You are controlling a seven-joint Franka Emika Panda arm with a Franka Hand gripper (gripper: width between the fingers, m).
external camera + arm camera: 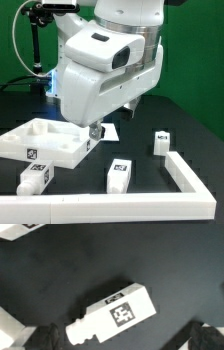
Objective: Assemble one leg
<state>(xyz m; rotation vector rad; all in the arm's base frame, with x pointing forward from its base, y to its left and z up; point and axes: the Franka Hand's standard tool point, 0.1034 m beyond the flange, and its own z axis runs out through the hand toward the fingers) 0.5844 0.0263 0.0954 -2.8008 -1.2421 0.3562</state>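
Observation:
A leg (118, 314), a white oblong block with black-and-white tags, lies on the black table right under my gripper (120, 339). The jaws are open, with dark fingers (38, 338) at each side of the leg's stepped end and nothing held. In the exterior view my gripper (93, 132) hangs low beside the wide white panel (45, 142), and this leg shows in full at the front middle. Two more legs lie apart: one at the front left (36, 178) and one at the right (162, 142).
A raised white L-shaped rail (188, 176) borders the table at the exterior view's front right. A white tagged part (20, 229) shows at the wrist view's corner. A black stand with cables (38, 50) rises at the back left.

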